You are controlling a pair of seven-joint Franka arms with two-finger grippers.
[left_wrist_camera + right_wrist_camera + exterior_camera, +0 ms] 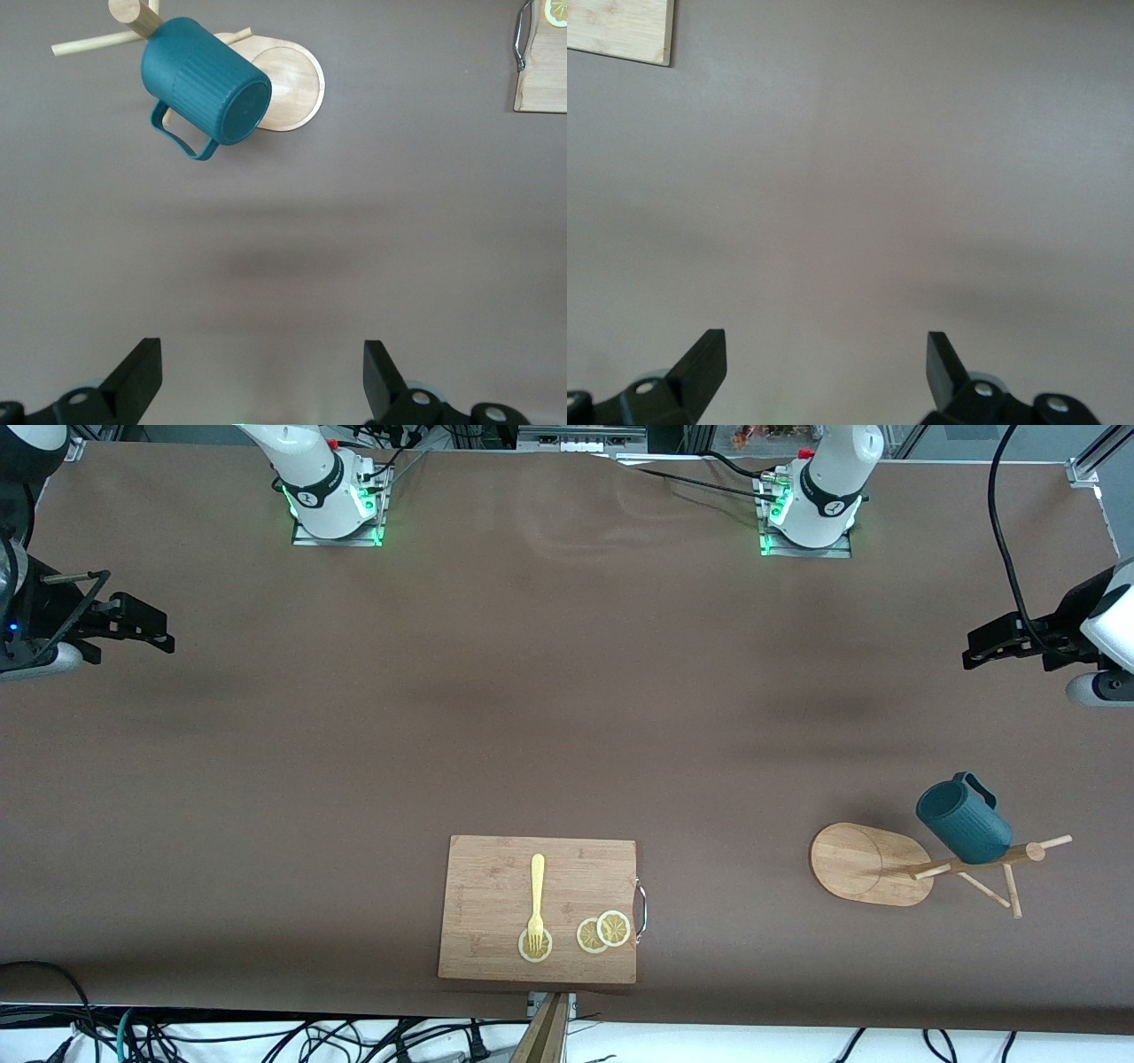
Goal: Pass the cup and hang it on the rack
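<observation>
The dark teal cup (964, 821) hangs on the bamboo rack (864, 864) toward the left arm's end of the table, resting against the post and pegs with its handle pointing away from the front camera. In the left wrist view the cup (208, 84) shows its flat bottom, with the rack's oval base (292, 80) beside it. My left gripper (974, 646) waits open and empty above that end of the table, well apart from the cup; its fingers (137, 372) frame bare cloth. My right gripper (164, 633) hovers open and empty over the right arm's end, fingers (709, 354) wide.
A wooden cutting board (496, 886) lies near the table's front edge at the middle, carrying a yellow fork (537, 895) and lemon slices (604, 932). Its metal handle (641, 908) faces the rack. Brown cloth covers the table.
</observation>
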